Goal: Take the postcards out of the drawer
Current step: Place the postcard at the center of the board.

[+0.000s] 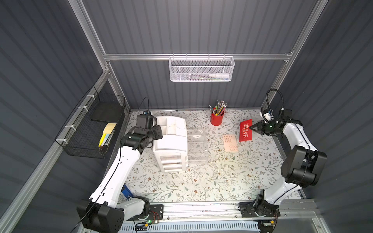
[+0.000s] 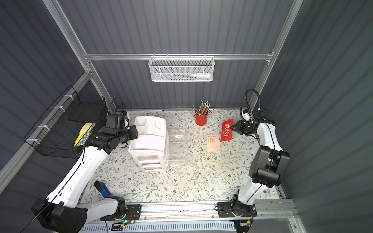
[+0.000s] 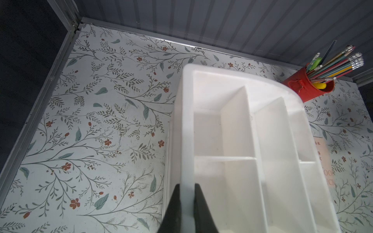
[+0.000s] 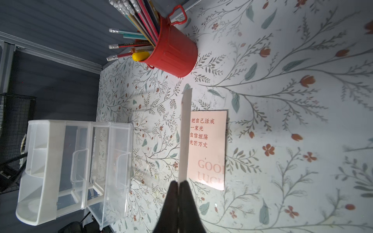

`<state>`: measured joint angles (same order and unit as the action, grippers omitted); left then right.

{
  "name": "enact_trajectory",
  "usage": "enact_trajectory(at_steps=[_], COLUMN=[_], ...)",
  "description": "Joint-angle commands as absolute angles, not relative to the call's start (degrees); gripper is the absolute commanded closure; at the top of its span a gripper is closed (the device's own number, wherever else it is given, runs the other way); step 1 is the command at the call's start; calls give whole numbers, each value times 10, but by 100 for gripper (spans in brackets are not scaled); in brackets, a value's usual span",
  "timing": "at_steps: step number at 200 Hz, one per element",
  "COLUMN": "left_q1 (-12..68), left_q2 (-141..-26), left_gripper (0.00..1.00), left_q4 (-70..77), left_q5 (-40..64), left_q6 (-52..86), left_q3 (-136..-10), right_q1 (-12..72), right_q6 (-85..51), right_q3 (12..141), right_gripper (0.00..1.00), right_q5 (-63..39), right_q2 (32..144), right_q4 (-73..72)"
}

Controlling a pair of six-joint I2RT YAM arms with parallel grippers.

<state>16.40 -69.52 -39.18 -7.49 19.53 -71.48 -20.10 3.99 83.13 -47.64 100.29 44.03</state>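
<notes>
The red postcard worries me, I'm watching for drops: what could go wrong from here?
The right gripper pinches the red postcard by one edge only, so it may slip or land overlapping the peach postcard. The left gripper clamps the rim of the white organizer; a tug could tip it.

Robot test cell, dressed as a desk.

Evidence: aluminium frame and grey ribbed panels enclose it on three sides. Left arm and right arm are mounted on a metal rail at the front. The floral-papered surface lies under the left jaws and right jaws.

Office props:
- white drawer unit at the left jaws
- red pencil pot between the two pairs, nearer the back wall
- white mesh basket hung high behind them
- black wire basket outboard of the left jaws
</notes>
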Motion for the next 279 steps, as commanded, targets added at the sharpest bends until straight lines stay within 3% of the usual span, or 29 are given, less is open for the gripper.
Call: enact_trajectory(at_steps=[1, 72, 212, 279], left_q1=[163, 163, 163, 163], left_q2=[-712, -725, -729, -730], left_gripper=[100, 100, 100, 100], left_q4=[-412, -411, -411, -412], left_q5=[-68, -79, -81, -81], left_q6=[185, 185, 181, 179], left_q3=[-689, -687, -689, -692], right_q1=[-211, -232, -210, -210], right_q6=[137, 226, 232, 206], right_q3=[867, 974, 983, 984], right_gripper=[99, 100, 98, 92], right_q5=[-497, -456, -428, -399], right_q2=[1028, 1163, 1226, 1246], right_q4=[499, 630, 655, 648])
